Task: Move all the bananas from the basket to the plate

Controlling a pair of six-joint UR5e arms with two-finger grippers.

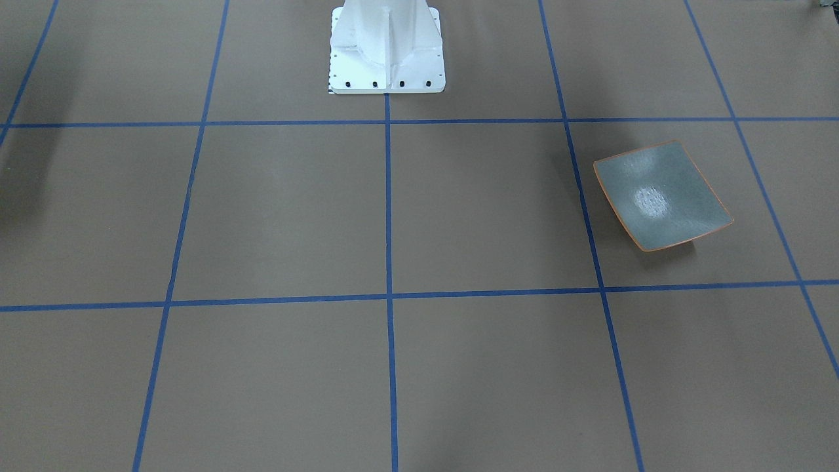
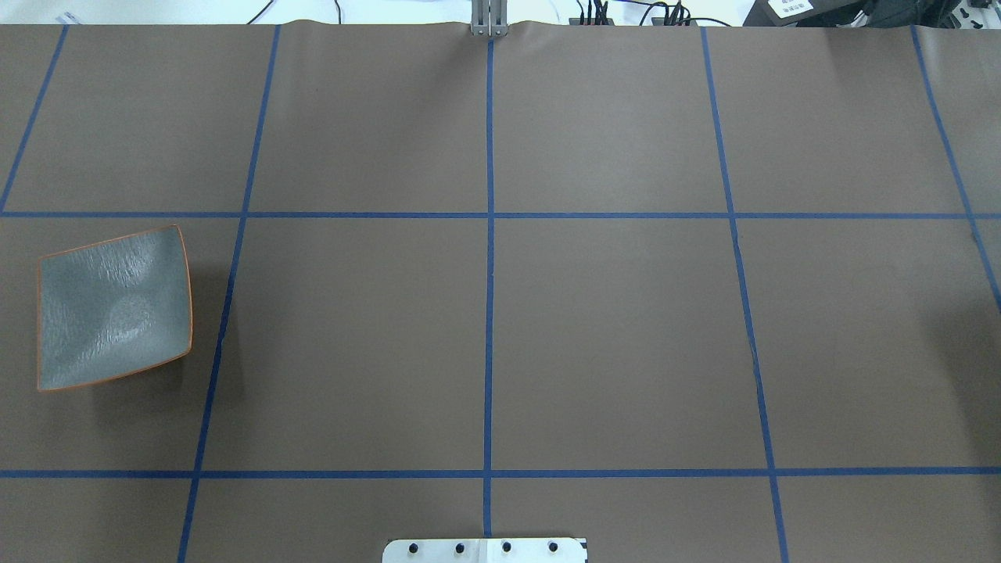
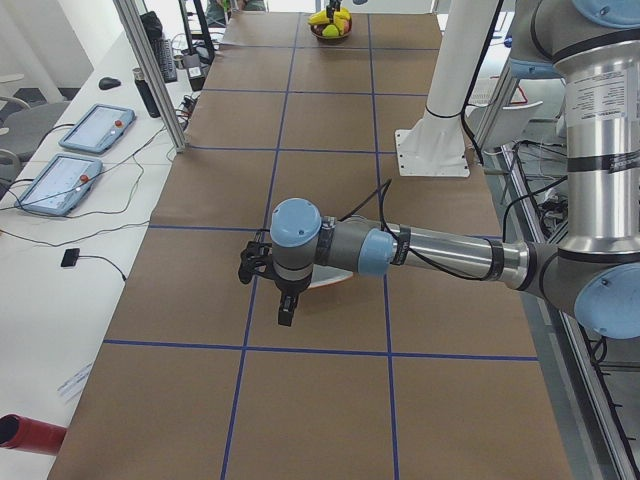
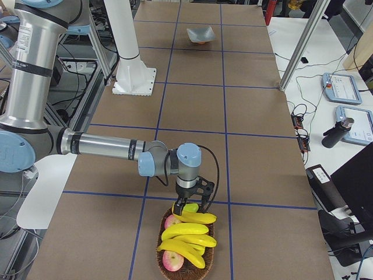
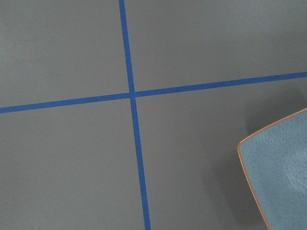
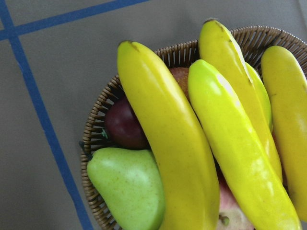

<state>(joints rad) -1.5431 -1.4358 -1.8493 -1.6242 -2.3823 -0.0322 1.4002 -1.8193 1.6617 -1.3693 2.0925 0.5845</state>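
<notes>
Several bright yellow bananas lie across a wicker basket at the table's right end; they also show in the exterior right view. My right gripper hangs just over the basket's near rim; it is open; I cannot tell whether it is starting to close. The grey-green plate with a thin orange rim sits bare at the table's left end. My left gripper hovers beside the plate; it is open. The left wrist view shows one plate corner.
A green pear and a dark red apple lie under the bananas. The white robot base stands at mid-table edge. Tablets lie on a side desk. Blue tape lines grid the brown table.
</notes>
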